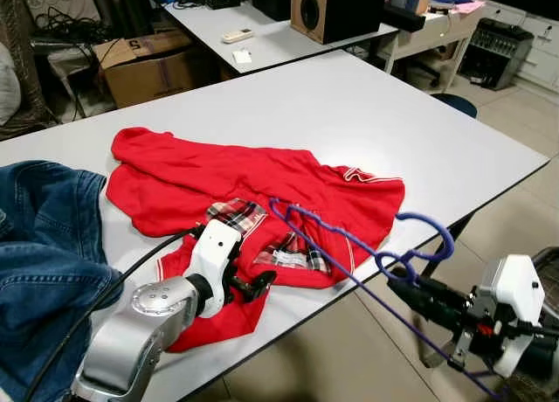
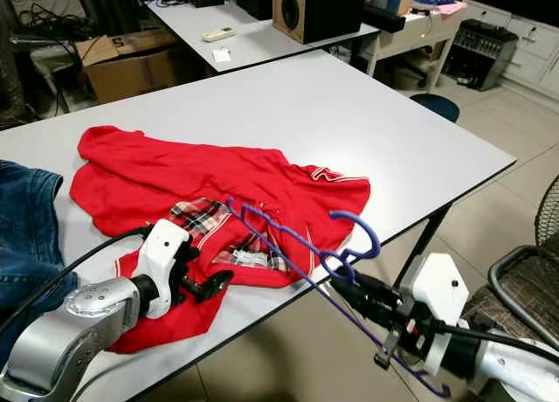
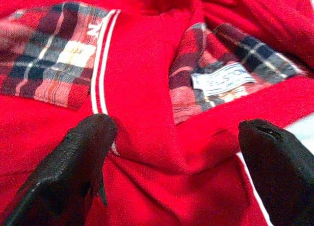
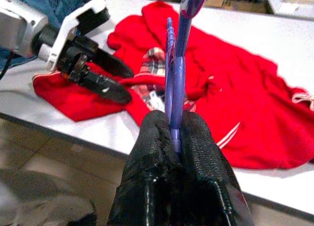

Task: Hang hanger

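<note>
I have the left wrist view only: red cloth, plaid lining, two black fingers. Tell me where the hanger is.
Observer: The purple hanger is in the right gripper, whose jaws are shut on its neck.
Operator: Report whether it is in the shirt.
Observer: Not yet. One shoulder end lies over the plaid collar opening of the red shirt; the hook curls up past the table edge.
Operator: Give me my left gripper's place on the table.
Observer: The left gripper is at the shirt's near edge, jaws open, beside the collar.
Operator: Name what else is close.
Observer: Blue jeans lie to the robot's left of the shirt on the white table.
</note>
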{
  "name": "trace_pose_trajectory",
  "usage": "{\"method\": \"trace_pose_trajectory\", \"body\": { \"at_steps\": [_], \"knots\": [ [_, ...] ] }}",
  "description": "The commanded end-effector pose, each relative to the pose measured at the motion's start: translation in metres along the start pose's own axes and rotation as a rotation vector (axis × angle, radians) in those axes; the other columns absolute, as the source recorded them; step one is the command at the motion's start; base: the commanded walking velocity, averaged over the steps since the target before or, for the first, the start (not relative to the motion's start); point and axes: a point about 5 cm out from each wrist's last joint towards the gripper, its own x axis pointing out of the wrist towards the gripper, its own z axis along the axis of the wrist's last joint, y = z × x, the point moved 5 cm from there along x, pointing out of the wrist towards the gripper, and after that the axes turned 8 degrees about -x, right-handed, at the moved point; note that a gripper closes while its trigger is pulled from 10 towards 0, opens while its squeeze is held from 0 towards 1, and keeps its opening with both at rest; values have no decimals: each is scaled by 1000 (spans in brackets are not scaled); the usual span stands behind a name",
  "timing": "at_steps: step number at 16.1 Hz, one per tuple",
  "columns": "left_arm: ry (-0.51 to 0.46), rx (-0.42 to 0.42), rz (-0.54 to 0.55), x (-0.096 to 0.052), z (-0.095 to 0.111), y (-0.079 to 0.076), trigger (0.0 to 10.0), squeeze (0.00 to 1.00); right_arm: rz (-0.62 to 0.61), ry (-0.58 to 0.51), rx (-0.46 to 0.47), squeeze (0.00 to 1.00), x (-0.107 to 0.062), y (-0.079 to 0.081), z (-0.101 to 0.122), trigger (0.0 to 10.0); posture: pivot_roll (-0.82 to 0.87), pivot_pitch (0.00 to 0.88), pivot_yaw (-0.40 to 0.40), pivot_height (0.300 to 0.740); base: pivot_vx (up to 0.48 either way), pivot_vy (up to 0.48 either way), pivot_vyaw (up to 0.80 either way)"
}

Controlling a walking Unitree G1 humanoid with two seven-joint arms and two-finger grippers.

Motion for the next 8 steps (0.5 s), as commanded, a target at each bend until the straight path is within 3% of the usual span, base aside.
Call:
{"method": "trace_pose_trajectory", "body": {
  "at_steps": [1,2,8],
  "knots": [
    [28,-17,40,0,-5,8,10000,0,8,-10,-13,0,-2,-1,4,10000,-67,49,54,740,0,0,0],
    [31,-44,49,0,-6,8,0,0,13,-6,-6,0,-4,0,3,10000,-67,49,54,740,0,0,0],
    [52,-70,81,-1,-7,13,0,0,25,13,-7,0,-8,1,0,10000,-72,45,53,740,0,0,0]
  ]
}}
